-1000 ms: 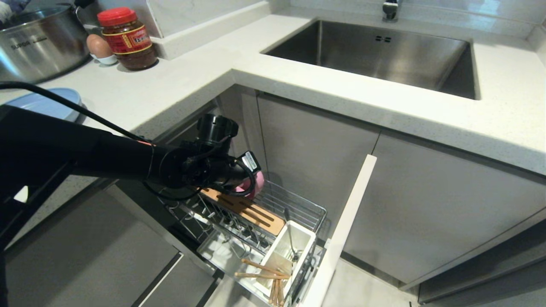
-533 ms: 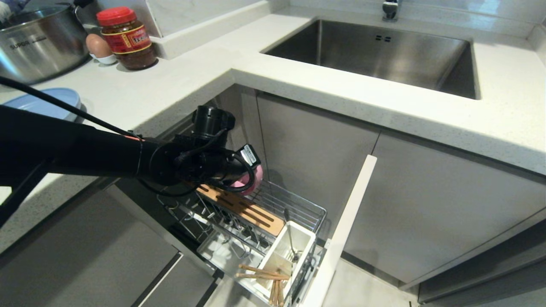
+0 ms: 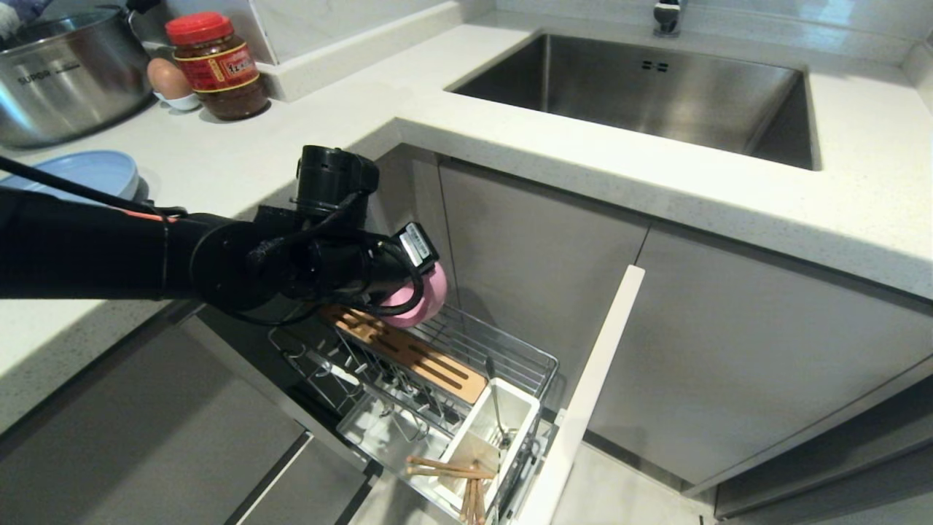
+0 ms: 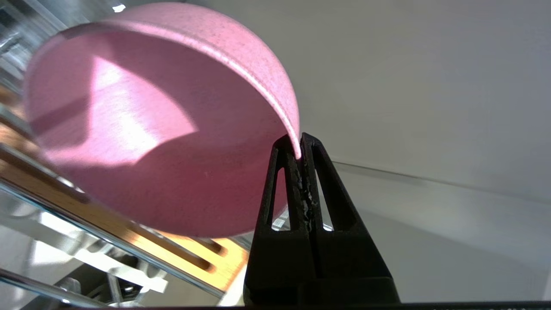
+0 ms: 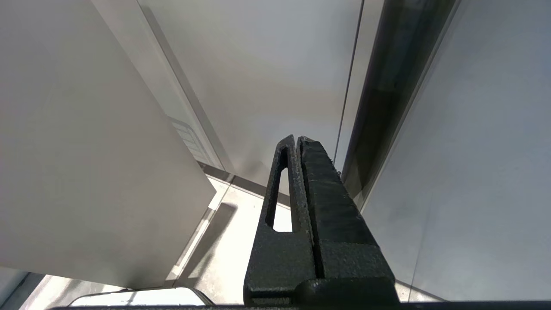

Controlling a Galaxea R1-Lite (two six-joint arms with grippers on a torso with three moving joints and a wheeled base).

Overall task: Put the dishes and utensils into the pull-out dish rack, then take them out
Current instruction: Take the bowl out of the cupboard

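the left gripper (image 4: 300, 148), clamped on the rim of the small matte pink round bowl (image 3: 415, 300), is lifting it clear above the chrome wire pull-out dish rack's (image 3: 503, 355) rear edge, suggesting unloading is proceeding.

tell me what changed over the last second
The left pincer, shut on the pink bowl's rim, lifted the bowl up and away from the dish rack toward the counter. The chopsticks, metal utensil and blue plate stayed put.
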